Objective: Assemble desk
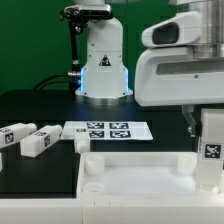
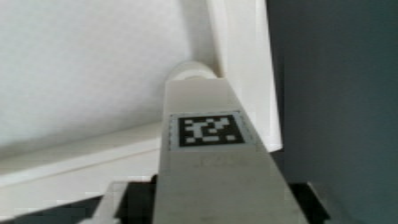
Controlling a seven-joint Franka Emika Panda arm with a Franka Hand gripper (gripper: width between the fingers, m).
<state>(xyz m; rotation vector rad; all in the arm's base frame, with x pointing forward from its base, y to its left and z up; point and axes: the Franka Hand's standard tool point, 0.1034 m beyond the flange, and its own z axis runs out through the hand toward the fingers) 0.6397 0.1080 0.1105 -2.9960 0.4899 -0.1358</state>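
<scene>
One leg [image 1: 212, 150] is pinched in the gripper [image 1: 208, 122], its tip at a corner socket [image 2: 192, 72] of the tabletop [image 1: 130, 175], at the exterior view's right. Risk: an off-centre tip may catch the socket rim, tilting the leg in the jaws or pushing the tabletop aside.

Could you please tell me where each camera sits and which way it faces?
Exterior view: off the arm, facing the robot's base across the tabletop; the arm and base show.
Wrist view: on the wrist, looking along the held leg toward a tabletop corner; only the gripper shows.
Shared: the leg and tabletop.
</scene>
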